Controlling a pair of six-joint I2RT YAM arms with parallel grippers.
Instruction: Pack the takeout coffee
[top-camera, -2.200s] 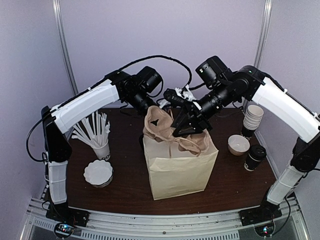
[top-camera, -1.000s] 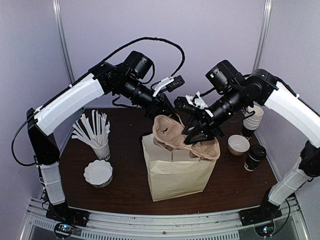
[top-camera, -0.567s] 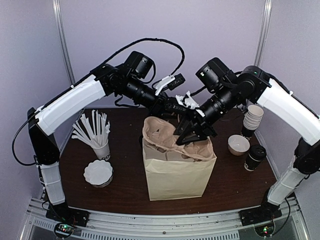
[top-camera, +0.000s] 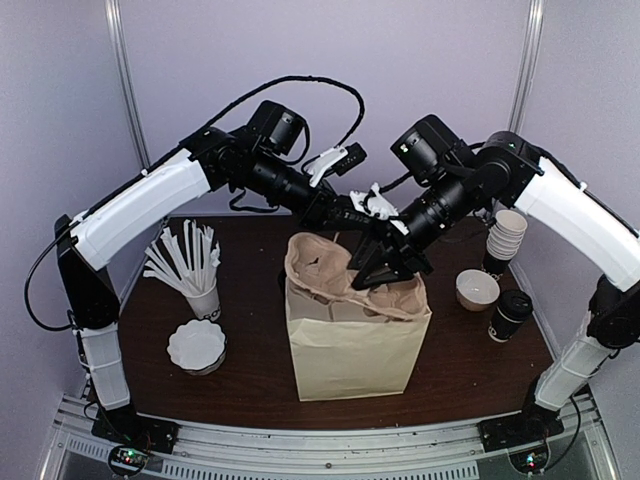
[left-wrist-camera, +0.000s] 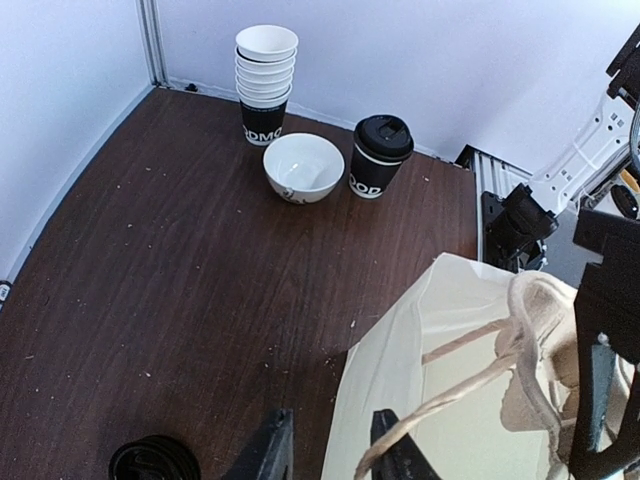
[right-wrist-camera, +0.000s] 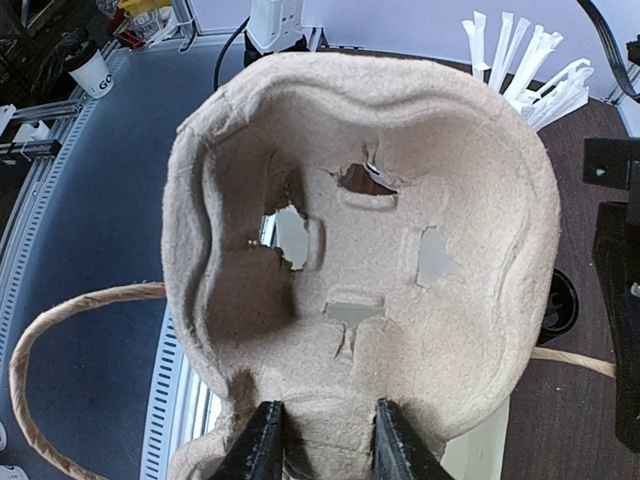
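Note:
The takeout coffee (top-camera: 510, 315), a dark cup with a black domed lid, stands on the table at the right, apart from both grippers; it also shows in the left wrist view (left-wrist-camera: 380, 155). A tan paper bag (top-camera: 350, 345) stands open at the table's middle. My right gripper (top-camera: 385, 262) is shut on a pulp cup carrier (right-wrist-camera: 360, 250) and holds it tilted in the bag's mouth (top-camera: 335, 280). My left gripper (top-camera: 338, 212) is open behind the bag. The bag's rim (left-wrist-camera: 400, 350) and a twine handle (left-wrist-camera: 450, 395) lie by its fingertips (left-wrist-camera: 272, 455).
A stack of lidless cups (top-camera: 505, 235) and a white bowl (top-camera: 477, 288) stand by the coffee at the right. A white cup of straws (top-camera: 195, 270) and a stack of white lids (top-camera: 196, 345) stand at the left. Side walls close in the table.
My left arm has risen up and back from the bag's top. My right gripper shifted the carrier a little right, then back left in the bag's mouth. Almost nothing moved in the last half second.

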